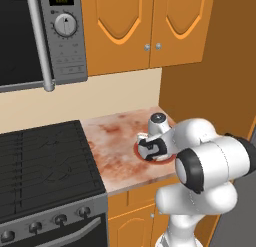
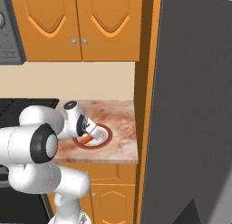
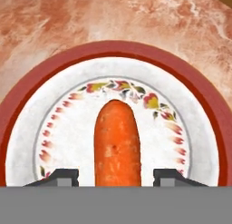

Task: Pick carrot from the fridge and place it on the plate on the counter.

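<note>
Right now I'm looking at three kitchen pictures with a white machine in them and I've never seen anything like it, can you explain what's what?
The white machine is a robot arm on a base that can drive. Two pictures come from cameras on that base, behind the arm to its left and right. The third comes from a camera on the hand, looking down along it. On the mottled counter, beside the black stove, lies a white plate with a reddish-brown rim. An orange carrot lies over the plate between the two dark fingertips. There is a gap on each side of it, so the hand looks open, not gripping.
</note>
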